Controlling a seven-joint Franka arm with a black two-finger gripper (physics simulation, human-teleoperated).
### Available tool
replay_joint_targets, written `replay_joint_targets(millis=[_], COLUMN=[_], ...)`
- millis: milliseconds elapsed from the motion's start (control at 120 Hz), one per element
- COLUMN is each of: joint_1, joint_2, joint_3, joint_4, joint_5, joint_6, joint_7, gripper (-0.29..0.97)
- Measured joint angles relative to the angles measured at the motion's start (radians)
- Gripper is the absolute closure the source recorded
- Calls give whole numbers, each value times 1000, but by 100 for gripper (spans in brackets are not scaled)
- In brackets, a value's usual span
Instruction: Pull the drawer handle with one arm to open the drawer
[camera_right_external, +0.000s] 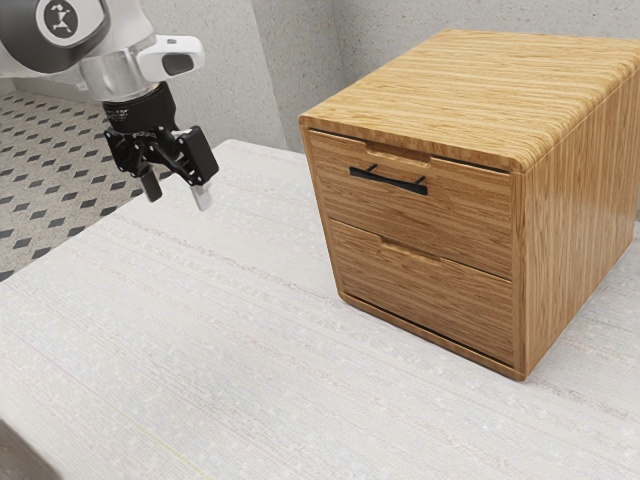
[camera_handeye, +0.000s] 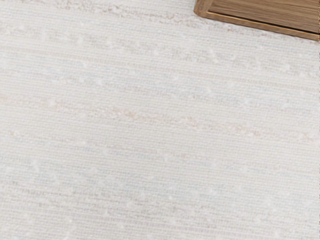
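Drawer handle (camera_right_external: 388, 180), black bar on upper drawer (camera_right_external: 440, 225) of wooden cabinet (camera_right_external: 560, 200), sits well apart from jaws, toward exterior view's right. Jaws spread, gripping nothing, hovering above tabletop (camera_right_external: 200, 330).

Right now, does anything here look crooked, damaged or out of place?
Nothing stands out. The cabinet sits square on the table, the upper drawer and lower drawer look flush, and the black handle lies straight.

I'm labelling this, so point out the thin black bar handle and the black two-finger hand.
Thin black bar handle (camera_right_external: 388, 181): exterior view, middle of the bar.
Black two-finger hand (camera_right_external: 178, 197): exterior view, between its open fingertips.
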Motion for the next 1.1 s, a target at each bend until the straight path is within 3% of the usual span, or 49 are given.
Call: replay_joint_targets(millis=[150, 225, 308, 617, 733, 858, 933, 1100], joint_1=[0, 3, 11, -58, -73, -64, -63, -64], joint_2=[-1, -53, -83, -78, -90, -415, -589, -724], joint_3=[1, -1, -10, -13, -32, -57, -57, -89], joint_4=[3, 151, 208, 175, 2, -503, -735, -882], joint_5=[-6, -8, -12, -9, 2, 11, 13, -21], joint_6=[-1, -12, -18, -11, 26, 189, 259, 313], joint_7=[1, 1, 0, -17, -37, -55, -65, -40], gripper=[0, 0, 0, 0, 0, 0, 0, 0])
